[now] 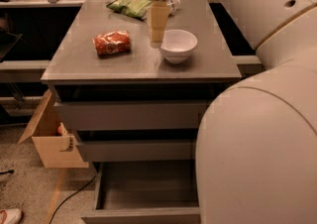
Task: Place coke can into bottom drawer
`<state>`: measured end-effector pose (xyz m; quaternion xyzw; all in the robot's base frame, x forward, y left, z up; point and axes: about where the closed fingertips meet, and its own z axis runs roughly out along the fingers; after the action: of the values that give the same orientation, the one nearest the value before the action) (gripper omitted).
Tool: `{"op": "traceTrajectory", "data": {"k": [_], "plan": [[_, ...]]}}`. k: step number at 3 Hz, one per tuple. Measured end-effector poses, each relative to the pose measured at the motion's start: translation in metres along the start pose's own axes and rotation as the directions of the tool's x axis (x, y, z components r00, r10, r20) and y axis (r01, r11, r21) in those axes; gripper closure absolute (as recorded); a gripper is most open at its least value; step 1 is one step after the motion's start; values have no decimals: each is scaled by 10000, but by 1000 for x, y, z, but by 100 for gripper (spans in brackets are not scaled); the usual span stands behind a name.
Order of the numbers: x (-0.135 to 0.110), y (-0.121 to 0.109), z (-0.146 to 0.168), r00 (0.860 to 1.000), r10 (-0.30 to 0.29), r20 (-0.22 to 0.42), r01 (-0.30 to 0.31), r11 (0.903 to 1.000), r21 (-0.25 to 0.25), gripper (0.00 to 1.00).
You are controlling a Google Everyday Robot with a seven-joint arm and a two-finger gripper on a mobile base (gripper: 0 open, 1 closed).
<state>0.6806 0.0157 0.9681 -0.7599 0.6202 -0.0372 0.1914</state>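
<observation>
One high frontal view, angled down onto cabinet (84,64), pincer (156,43) over its top

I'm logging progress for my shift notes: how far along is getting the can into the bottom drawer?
Done: the bottom drawer stands pulled open. In hand: the gripper hangs over the cabinet top between the coke can and the white bowl, holding nothing. Left: grasp the can, carry it down, release it in the drawer.

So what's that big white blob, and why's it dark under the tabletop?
Camera view: the blob is the robot's arm near the lens, hiding part of the bottom drawer; overhead light shades the drawer gaps; the hand hangs between coke can and bowl.
</observation>
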Motion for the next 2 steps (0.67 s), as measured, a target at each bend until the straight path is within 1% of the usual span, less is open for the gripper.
{"op": "traceTrajectory", "data": {"k": [1, 2], "plan": [[-17, -19, 23, 9996, -157, 217, 157, 9999, -8, 0], [-30, -36, 49, 9999, -80, 72, 81, 9998, -185, 0]]}}
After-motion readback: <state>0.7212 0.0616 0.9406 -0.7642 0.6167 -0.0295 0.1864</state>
